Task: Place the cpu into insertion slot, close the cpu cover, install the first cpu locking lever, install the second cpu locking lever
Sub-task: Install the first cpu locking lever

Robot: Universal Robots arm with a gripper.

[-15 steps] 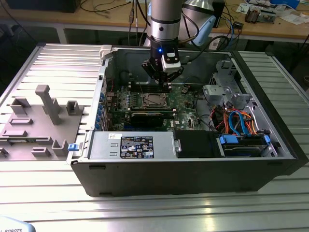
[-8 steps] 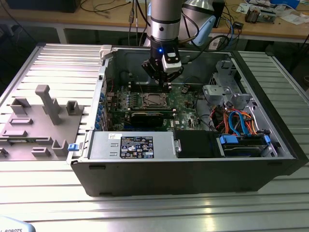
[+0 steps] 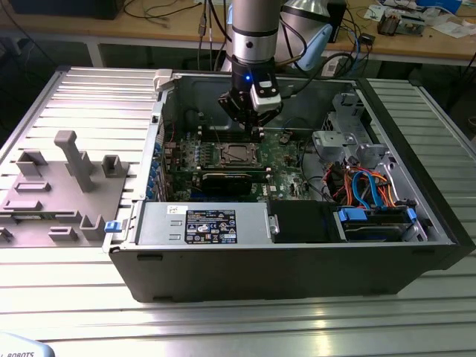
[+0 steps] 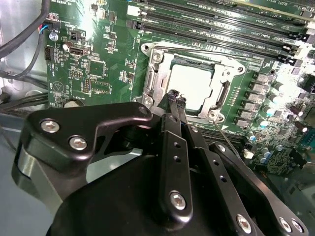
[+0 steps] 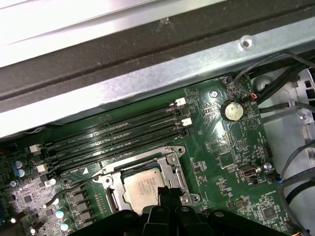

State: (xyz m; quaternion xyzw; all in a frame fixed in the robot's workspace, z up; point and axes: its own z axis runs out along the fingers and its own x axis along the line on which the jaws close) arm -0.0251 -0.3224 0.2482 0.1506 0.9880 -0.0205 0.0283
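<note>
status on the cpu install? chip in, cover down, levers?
Done: the cpu sits in the insertion slot, and the cpu cover lies flat around it. In hand: the hand hovers at the socket's edge, fingers together, holding nothing visible. A thin wire lever stands off the socket's side in the first wrist view, so locking looks unfinished; the other lever's state I can't tell.

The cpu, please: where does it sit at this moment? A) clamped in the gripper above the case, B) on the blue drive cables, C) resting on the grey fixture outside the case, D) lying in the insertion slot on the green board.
D: in both wrist views the cpu lies flat inside the insertion slot, with the cpu cover framing it and the gripper just at the socket's edge.
</note>
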